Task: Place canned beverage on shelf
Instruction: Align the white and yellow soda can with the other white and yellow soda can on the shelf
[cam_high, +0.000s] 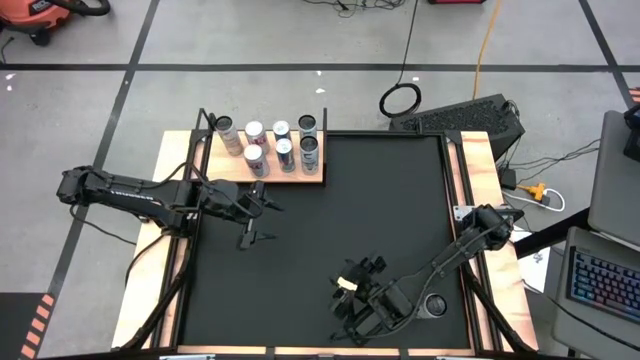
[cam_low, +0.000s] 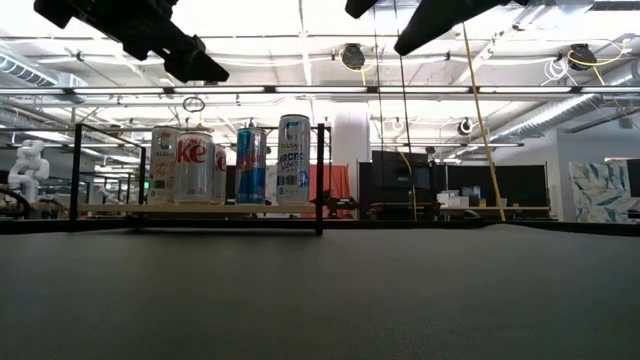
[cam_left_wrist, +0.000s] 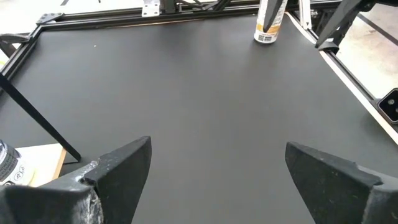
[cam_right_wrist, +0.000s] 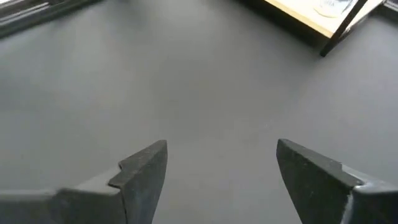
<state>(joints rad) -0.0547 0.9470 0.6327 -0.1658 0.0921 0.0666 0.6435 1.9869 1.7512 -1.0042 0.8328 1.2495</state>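
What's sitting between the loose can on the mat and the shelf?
Nothing visible: bare black mat runs from the can to the shelf. The left gripper, open, hangs above the mat by the shelf's front edge, seemingly off the straight line. The shelf already carries several cans, so free board looks scarce.

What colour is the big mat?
Black mat, best seen in the high view.

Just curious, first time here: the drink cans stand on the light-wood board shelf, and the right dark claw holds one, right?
No: the right gripper is open and empty, as the right wrist view shows. The cans do stand on the light-wood shelf.
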